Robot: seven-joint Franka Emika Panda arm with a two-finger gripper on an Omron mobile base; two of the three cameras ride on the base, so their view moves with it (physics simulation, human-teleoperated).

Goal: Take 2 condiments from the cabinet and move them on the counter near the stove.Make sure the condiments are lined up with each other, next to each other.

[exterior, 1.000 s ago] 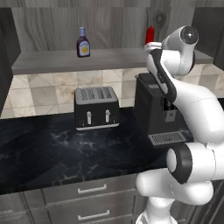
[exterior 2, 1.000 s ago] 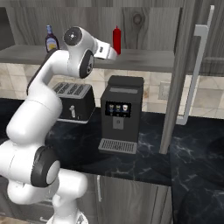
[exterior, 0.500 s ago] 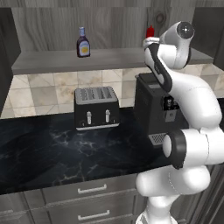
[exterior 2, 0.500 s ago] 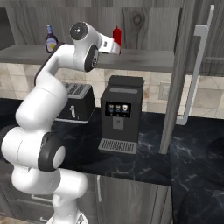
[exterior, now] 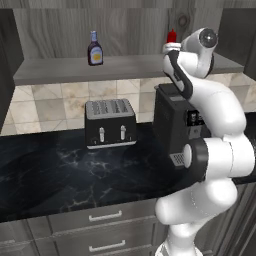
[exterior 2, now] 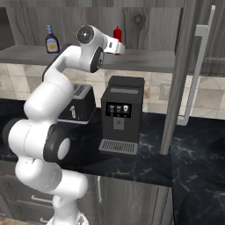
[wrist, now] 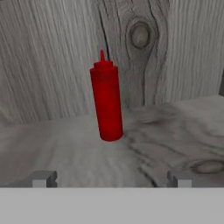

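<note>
With my gripper [wrist: 111, 178] spread wide and empty, I face the red squeeze bottle [wrist: 106, 102].
It stands upright on the cabinet shelf [exterior: 125, 67], ahead between my fingertips [wrist: 43, 178]; the brown bottle [exterior: 94, 49] sits well apart along that shelf, above the toaster [exterior: 110, 123].

Count-wise there's one red squeeze bottle with a pointed cap [wrist: 106, 103] straight ahead of the gripper [wrist: 112, 178], one dark brown bottle with a yellow label [exterior: 94, 49] far to its left, plus one black four-slot toaster [exterior: 110, 123] and one black coffee machine [exterior 2: 121, 115] below it.
</note>
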